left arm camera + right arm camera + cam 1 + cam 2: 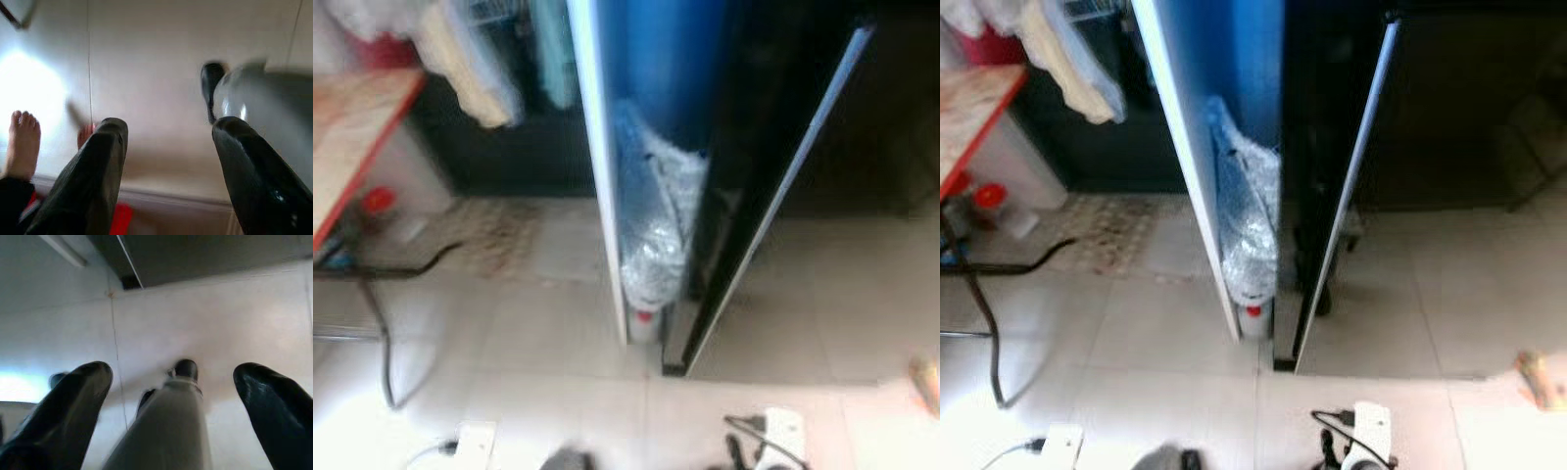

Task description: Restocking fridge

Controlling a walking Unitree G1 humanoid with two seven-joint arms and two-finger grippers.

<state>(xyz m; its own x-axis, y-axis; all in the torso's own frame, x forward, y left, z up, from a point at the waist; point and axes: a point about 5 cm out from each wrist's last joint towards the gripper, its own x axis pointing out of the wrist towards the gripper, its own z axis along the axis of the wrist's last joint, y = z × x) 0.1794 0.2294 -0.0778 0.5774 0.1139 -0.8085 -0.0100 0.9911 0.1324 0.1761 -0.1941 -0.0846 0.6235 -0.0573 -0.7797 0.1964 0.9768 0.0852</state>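
While I look down past the wooden red-edged table (352, 137) at my far left, open pale tiled floor (1136, 333) lies ahead. My left gripper (166, 147) hangs spread over tiles beside a person's bare foot (22, 144). The black fridge stands shut well ahead of both grippers, with a crinkled clear plastic bag (1249, 225) in the gap beside it. My right gripper (171, 391) is spread too.

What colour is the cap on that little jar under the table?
Red. The jar sits on the floor under the table; the right eye view shows it best.
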